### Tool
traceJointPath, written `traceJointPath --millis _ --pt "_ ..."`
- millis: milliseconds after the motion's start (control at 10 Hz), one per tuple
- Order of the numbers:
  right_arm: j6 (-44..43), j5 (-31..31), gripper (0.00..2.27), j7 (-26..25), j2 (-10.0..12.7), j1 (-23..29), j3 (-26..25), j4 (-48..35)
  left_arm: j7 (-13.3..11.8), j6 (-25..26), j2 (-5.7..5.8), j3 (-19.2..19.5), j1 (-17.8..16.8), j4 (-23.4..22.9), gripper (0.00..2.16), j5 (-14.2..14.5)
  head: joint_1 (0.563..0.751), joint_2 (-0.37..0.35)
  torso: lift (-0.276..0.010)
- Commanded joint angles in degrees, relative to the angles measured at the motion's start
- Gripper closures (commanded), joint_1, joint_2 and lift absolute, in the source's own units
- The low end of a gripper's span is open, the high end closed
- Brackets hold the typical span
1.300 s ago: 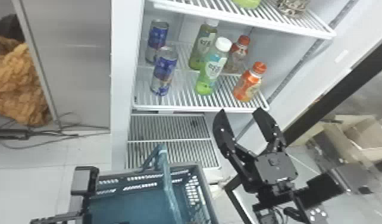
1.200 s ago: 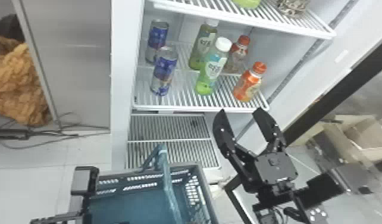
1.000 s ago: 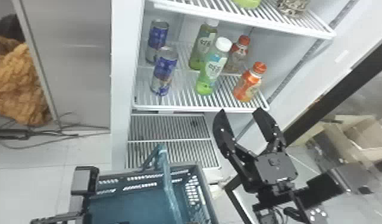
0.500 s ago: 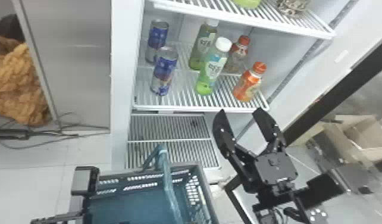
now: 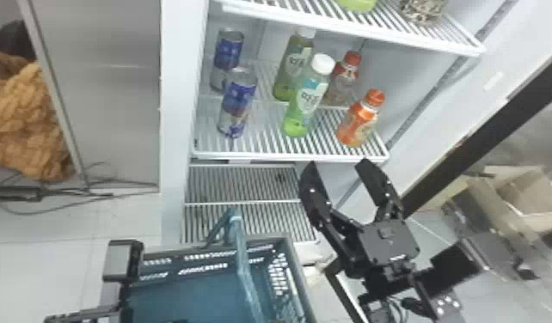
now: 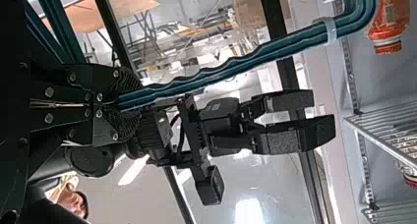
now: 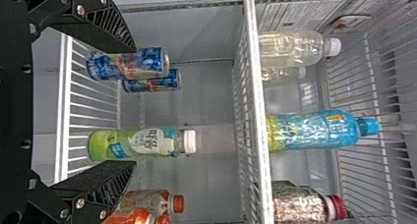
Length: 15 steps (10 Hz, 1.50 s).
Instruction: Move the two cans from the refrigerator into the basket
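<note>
Two blue-and-silver cans stand upright on the refrigerator's middle shelf (image 5: 288, 155) at its left side, a front can (image 5: 237, 103) and a back can (image 5: 228, 56). My right gripper (image 5: 338, 165) is open below and to the right of them, before the shelf edge. In the right wrist view, the front can (image 7: 128, 65) and back can (image 7: 160, 81) lie beyond the open right gripper (image 7: 134, 106), nearer one finger. The blue basket (image 5: 297, 275) is at the lower left, beside my left arm (image 5: 124, 263). In the left wrist view, my left gripper (image 6: 117, 104) is shut beside the basket handle (image 6: 221, 69).
Green-labelled bottles (image 5: 307, 101) stand right of the cans, with an orange bottle (image 5: 359, 120) farther right. An upper shelf (image 5: 352, 28) hangs above them. Lower racks (image 5: 245, 184) lie behind the basket. The fridge's side edge (image 5: 176, 129) stands left of the cans.
</note>
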Motion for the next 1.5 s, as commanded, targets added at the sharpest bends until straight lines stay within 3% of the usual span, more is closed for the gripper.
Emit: traceJointPath --millis 0,1400 --pt "1.3 0.7 0.21 0.0 -0.1 -0.7 0.0 0.3 0.0 0.0 0.00 0.0 0.0 0.0 1.19 0.0 0.695 -0.350 -0.276" --pt "0.9 0.5 0.22 2.3 -3.8 -23.0 8.6 20.4 0.7 0.0 -0.35 0.3 -0.1 0.0 1.19 0.5 0.695 -0.350 -0.276"
